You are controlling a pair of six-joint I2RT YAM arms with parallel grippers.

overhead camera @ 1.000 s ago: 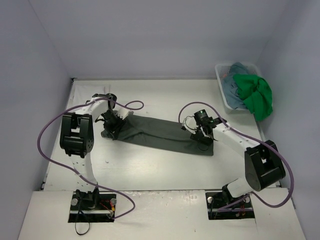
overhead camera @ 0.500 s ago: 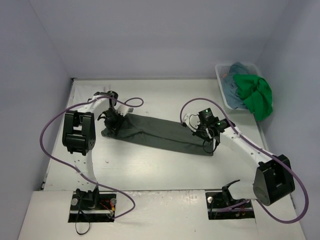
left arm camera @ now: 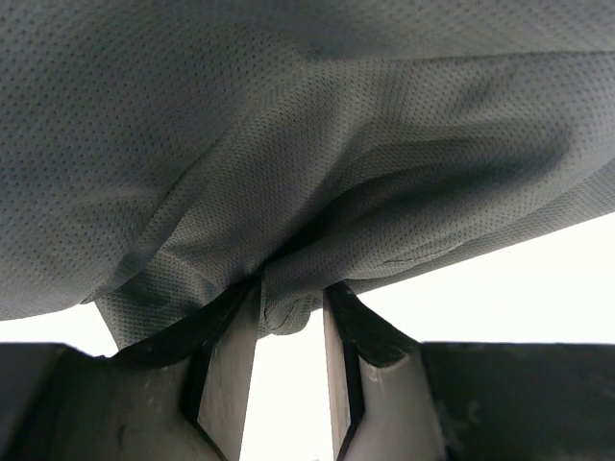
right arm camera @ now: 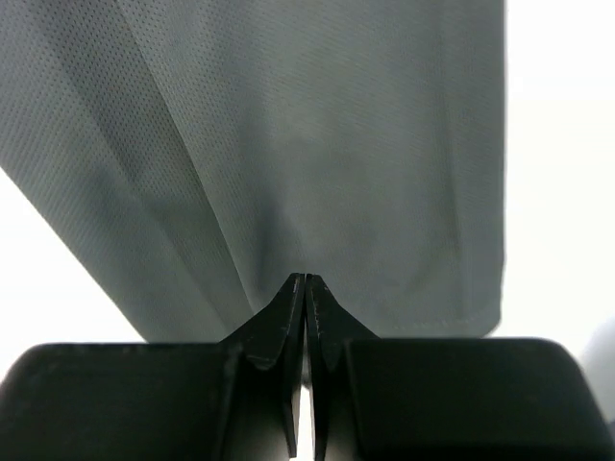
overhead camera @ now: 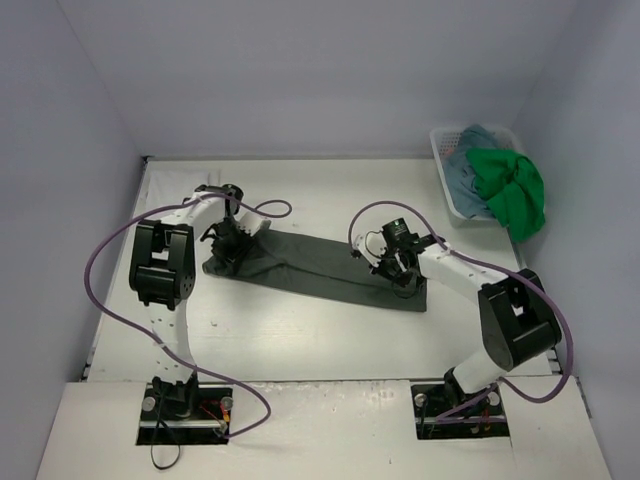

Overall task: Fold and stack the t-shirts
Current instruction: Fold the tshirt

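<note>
A dark grey-green t-shirt point(overhead camera: 320, 265) lies as a long folded strip across the middle of the table. At the strip's left end, my left gripper point(overhead camera: 231, 245) holds a bunched fold of the shirt point(left arm camera: 336, 144) between its fingertips point(left arm camera: 245, 317), and the jaws point(left arm camera: 291, 298) are shut on that fold. My right gripper point(overhead camera: 400, 270) is over the strip's right part. In the right wrist view its tips point(right arm camera: 306, 279) meet on a crease of the shirt point(right arm camera: 336, 144). A teal-blue t-shirt point(overhead camera: 466, 165) and a bright green t-shirt point(overhead camera: 515, 190) are heaped in the basket.
A white mesh basket point(overhead camera: 440, 150) stands at the back right corner, with the green shirt hanging over its near side. Purple cables loop from both arms above the table. Walls close in the table's left, back and right sides.
My right gripper has gone from open to shut on the shirt's right part, and its arm swung outward and came back. The left gripper shifted slightly toward the back.
</note>
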